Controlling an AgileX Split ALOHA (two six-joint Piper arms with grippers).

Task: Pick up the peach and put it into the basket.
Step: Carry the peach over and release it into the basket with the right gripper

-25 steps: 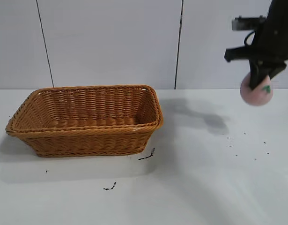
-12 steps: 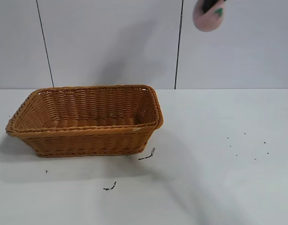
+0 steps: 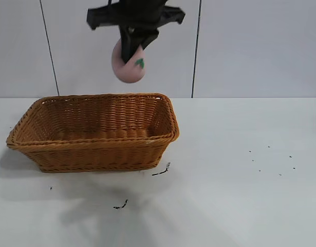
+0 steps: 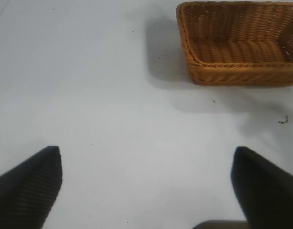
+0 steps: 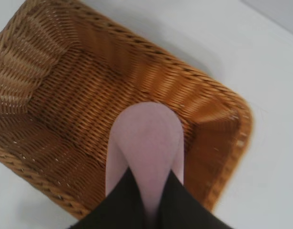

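The pale-pink peach (image 3: 128, 64) with a green leaf mark hangs high above the orange-brown wicker basket (image 3: 96, 131), over its right half. My right gripper (image 3: 132, 46) is shut on the peach from above. In the right wrist view the peach (image 5: 146, 143) sits between the dark fingers (image 5: 122, 200), with the basket's inside (image 5: 75, 95) below it. My left gripper (image 4: 146, 164) is open and empty above bare table, off to the side of the basket (image 4: 239, 45); it does not show in the exterior view.
The white table (image 3: 240, 170) has small dark specks in front of the basket (image 3: 160, 171) and at the right (image 3: 273, 159). A grey panelled wall stands behind.
My right gripper has carried the peach from the far right, up and leftward, to a spot above the basket. The basket has not moved.
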